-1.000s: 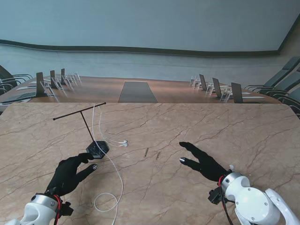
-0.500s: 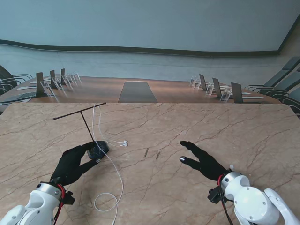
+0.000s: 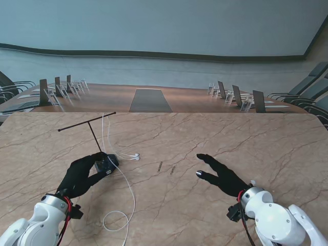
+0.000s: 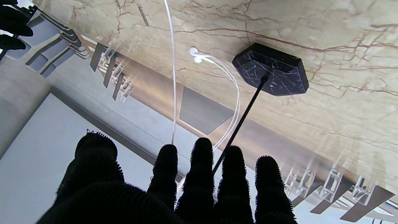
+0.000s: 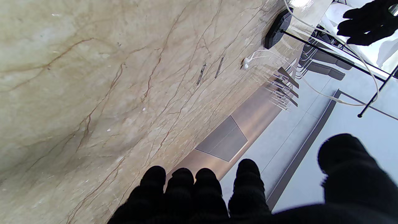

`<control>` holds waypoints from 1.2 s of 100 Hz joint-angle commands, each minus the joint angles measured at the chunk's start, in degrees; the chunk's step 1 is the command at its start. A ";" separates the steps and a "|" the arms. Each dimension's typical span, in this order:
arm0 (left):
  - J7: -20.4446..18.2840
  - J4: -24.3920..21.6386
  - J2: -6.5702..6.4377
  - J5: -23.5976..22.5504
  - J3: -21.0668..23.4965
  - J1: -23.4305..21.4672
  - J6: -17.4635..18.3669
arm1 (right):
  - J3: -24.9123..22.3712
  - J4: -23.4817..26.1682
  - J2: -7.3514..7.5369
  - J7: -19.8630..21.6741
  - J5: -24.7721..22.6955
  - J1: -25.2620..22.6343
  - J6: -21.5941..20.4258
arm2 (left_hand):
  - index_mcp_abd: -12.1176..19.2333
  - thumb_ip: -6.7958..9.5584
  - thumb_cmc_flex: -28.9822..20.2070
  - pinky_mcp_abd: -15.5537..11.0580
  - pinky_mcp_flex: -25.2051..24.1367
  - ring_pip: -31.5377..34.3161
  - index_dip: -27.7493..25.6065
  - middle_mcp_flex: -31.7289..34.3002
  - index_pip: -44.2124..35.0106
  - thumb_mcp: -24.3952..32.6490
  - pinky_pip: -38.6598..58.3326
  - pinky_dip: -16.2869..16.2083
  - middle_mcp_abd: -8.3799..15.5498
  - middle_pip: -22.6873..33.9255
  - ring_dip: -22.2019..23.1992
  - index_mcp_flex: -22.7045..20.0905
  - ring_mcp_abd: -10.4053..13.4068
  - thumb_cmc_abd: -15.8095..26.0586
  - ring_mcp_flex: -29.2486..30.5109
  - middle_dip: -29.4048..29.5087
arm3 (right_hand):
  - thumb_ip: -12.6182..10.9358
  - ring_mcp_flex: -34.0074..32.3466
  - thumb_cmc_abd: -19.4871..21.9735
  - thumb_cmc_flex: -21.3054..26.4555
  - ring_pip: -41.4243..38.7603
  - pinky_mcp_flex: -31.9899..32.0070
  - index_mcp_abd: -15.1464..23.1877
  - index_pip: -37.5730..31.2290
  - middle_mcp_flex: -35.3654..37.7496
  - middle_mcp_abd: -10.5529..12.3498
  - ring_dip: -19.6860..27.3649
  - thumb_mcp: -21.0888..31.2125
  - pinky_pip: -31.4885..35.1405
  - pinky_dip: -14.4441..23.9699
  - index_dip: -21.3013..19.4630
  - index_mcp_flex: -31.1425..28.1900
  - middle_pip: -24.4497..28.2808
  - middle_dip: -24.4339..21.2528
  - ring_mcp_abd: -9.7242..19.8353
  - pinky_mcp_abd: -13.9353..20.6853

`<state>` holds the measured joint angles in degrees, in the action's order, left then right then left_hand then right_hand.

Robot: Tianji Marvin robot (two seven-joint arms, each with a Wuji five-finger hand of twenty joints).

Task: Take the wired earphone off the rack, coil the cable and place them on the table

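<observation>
The left hand [image 3: 82, 176] has pushed forward since a second ago, from short of the rack base [image 3: 106, 163] to right up against its near side, while the right hand [image 3: 221, 177] has barely shifted. From the stand view, the left hand's fingers are spread beside the black base; whether they actually grip it I cannot tell, and they hold no cable. The right hand lies well off to the right, fingers released and empty. The T-shaped rack [image 3: 94, 132] stands upright with the white earphone cable [image 3: 126, 188] draped over its crossbar, running down past the base and ending in a loose loop nearer to me, and the earbuds [image 3: 135, 155] lie on the marble table [image 3: 215, 138] just right of the base. Over to the left wrist view: the fingertips [image 4: 201, 149] are fanned out with the rack's stem [image 4: 244, 115] rising between them and the faceted base [image 4: 273, 73] beyond, the cable [image 4: 173, 77] running alongside, untouched. In the right wrist view the fingers [image 5: 205, 180] hover apart over bare marble, the earbuds [image 5: 246, 63] far off. So the task has hardly started: nothing lifted, nothing coiled, everything left to do. The count: one rack, one earphone set with what looks like two buds, two hands.
</observation>
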<state>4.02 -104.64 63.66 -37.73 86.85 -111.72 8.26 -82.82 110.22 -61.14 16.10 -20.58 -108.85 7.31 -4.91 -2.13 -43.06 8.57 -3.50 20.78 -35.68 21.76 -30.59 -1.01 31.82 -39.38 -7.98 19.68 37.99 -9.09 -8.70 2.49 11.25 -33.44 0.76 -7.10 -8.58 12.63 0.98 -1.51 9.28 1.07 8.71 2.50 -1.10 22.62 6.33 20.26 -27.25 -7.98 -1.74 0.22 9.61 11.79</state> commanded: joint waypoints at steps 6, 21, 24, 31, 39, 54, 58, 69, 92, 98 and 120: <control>0.09 -0.58 0.06 -0.22 0.97 -1.34 -0.26 | 0.15 0.56 -0.19 -0.04 -0.28 -0.19 0.02 | -0.01 1.82 -0.88 -1.39 -0.47 0.91 -5.09 -0.01 -8.06 0.68 0.73 -1.16 0.93 0.99 0.92 1.46 0.93 -1.83 0.12 -0.71 | 1.23 2.34 2.81 0.10 1.08 0.58 0.73 -0.10 -1.35 0.44 1.06 -1.12 0.54 0.72 -0.88 0.03 -1.26 -0.89 1.47 2.78; 0.56 0.05 0.17 -0.22 1.40 -1.44 -0.77 | 0.17 0.55 -0.23 -0.21 -0.22 -0.35 0.19 | -0.41 1.71 0.02 -1.42 -0.50 0.99 -6.10 -0.15 -9.09 0.41 0.68 -0.84 0.73 1.02 0.98 1.88 0.89 -2.41 -0.16 -0.84 | 1.23 2.33 2.82 0.11 1.08 0.58 0.77 -0.09 -1.34 0.48 1.06 -1.13 0.54 0.72 -0.99 0.03 -1.25 -0.88 1.47 2.79; 0.72 0.24 0.19 -0.28 1.41 -1.34 -0.77 | 0.16 0.58 -0.23 -0.21 -0.23 -0.40 0.22 | -0.61 1.71 0.28 -1.45 -0.49 0.91 -5.11 -0.31 -7.48 0.48 0.57 -0.71 0.90 0.90 0.90 1.87 0.92 -2.60 -0.26 -0.78 | 1.23 2.34 2.77 0.14 1.08 0.58 0.72 -0.09 -1.34 0.45 1.06 -1.13 0.54 0.73 -1.02 0.03 -1.25 -0.89 1.45 2.80; 1.30 0.80 0.26 -0.43 1.29 -0.92 -0.73 | 0.12 0.69 -0.23 -0.19 -0.21 -0.55 0.35 | -1.11 1.68 0.67 -1.38 -0.50 0.79 -3.32 -0.35 -5.01 0.49 0.78 -0.77 0.89 0.75 0.73 1.69 0.90 -3.10 -0.24 -0.63 | 1.23 2.35 2.78 0.16 1.09 0.58 0.73 -0.09 -1.35 0.44 1.07 -1.12 0.54 0.73 -1.09 0.03 -1.26 -0.89 1.44 2.83; 1.31 1.35 0.26 -0.24 1.05 -0.21 -0.68 | 0.07 0.79 -0.25 -0.28 -0.24 -0.71 0.56 | -1.43 1.66 0.87 -1.40 -0.56 0.36 0.78 -0.79 0.29 0.56 0.42 -0.55 0.94 0.40 0.33 1.45 1.09 -3.44 -0.56 -0.28 | 1.23 2.34 2.76 0.13 1.08 0.58 0.73 -0.09 -1.35 0.46 1.06 -1.14 0.54 0.73 -1.14 0.03 -1.26 -0.89 1.47 2.80; 0.43 2.24 0.07 0.22 0.03 1.73 -0.46 | -0.06 1.07 -0.29 -0.39 -0.28 -1.02 0.87 | -1.81 1.60 1.52 -1.21 -0.59 -0.85 4.67 -1.29 5.78 0.49 0.03 -0.50 0.95 -0.67 -0.73 1.35 1.27 -3.98 -0.68 0.75 | 1.23 2.34 2.73 0.17 1.08 0.58 0.69 -0.09 -1.34 0.50 1.06 -1.13 0.55 0.73 -1.25 0.04 -1.25 -0.89 1.49 2.83; 0.09 2.50 0.02 0.42 -0.34 2.34 -0.46 | -0.13 1.18 -0.29 -0.37 -0.28 -1.12 0.99 | -1.91 1.60 1.58 -1.18 -0.63 -1.27 5.64 -1.50 7.30 0.58 -0.14 -0.46 1.01 -0.93 -1.18 1.43 1.35 -3.99 -0.91 1.14 | 1.23 2.33 2.72 0.19 1.08 0.58 0.66 -0.10 -1.34 0.48 1.06 -1.13 0.55 0.73 -1.29 0.03 -1.25 -0.89 1.51 2.81; -0.29 3.40 -0.02 1.14 -1.53 4.08 -0.66 | -0.39 1.36 -0.31 -0.44 -0.25 -1.47 1.06 | -1.85 1.57 1.81 -1.13 -0.70 -1.73 6.07 -1.56 8.10 0.49 -0.40 -0.38 0.94 -1.24 -1.63 1.36 1.41 -3.99 -0.90 1.53 | 1.23 2.33 2.78 0.16 1.07 0.58 0.54 -0.14 -1.35 0.45 1.05 -1.15 0.55 0.74 -1.43 0.03 -1.25 -0.89 1.45 2.82; -1.88 4.45 -0.20 2.84 -3.62 6.93 -1.03 | -0.72 1.57 -0.33 -0.44 -0.13 -1.83 1.12 | -0.68 1.50 1.94 -0.94 -0.47 -0.98 4.60 -0.04 5.64 0.52 0.96 -1.24 0.55 -0.74 -1.39 1.09 0.75 -2.60 0.23 1.68 | 1.23 2.33 2.81 0.18 1.05 0.59 0.47 -0.22 -1.35 0.39 1.00 -1.17 0.59 0.77 -1.77 0.06 -1.26 -0.89 1.40 2.80; -2.48 4.30 -0.23 3.68 -3.92 7.27 -1.13 | -0.73 1.59 -0.31 -0.31 -0.06 -1.82 1.19 | -0.11 1.44 1.21 -0.82 -0.41 0.42 3.78 1.36 3.77 0.46 2.93 -1.97 0.55 0.18 -0.36 0.18 0.15 -0.57 1.05 0.98 | 1.23 2.33 2.83 0.18 1.05 0.60 0.48 -0.24 -1.35 0.42 0.99 -1.17 0.59 0.78 -1.87 0.07 -1.26 -0.89 1.39 2.79; -2.39 4.12 0.02 6.00 -4.77 8.42 -1.18 | -0.58 1.50 -0.22 0.13 0.12 -1.64 1.38 | 1.40 0.65 -4.77 0.44 0.78 5.09 -1.66 6.91 -6.54 0.00 10.70 -2.18 -0.32 2.70 2.13 -2.39 -2.32 3.45 4.50 -1.13 | 1.23 2.33 2.85 0.22 1.04 0.60 0.37 -0.39 -1.35 0.40 0.93 -1.20 0.64 0.82 -2.37 0.10 -1.25 -0.89 1.42 2.82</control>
<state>1.46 -100.06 63.33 -31.48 82.29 -103.40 7.24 -83.59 111.39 -61.23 15.97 -20.58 -110.34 8.51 -5.43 -2.11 -45.03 8.68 -2.81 24.43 -35.26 27.24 -32.91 -1.04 40.25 -41.18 -8.02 20.91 38.94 -10.66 -10.28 2.73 14.52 -33.49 0.76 -7.10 -8.58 12.63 0.98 -1.51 9.28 1.08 8.71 2.50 -1.10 22.62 6.33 20.26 -28.85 -7.98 -1.74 0.22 9.61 11.79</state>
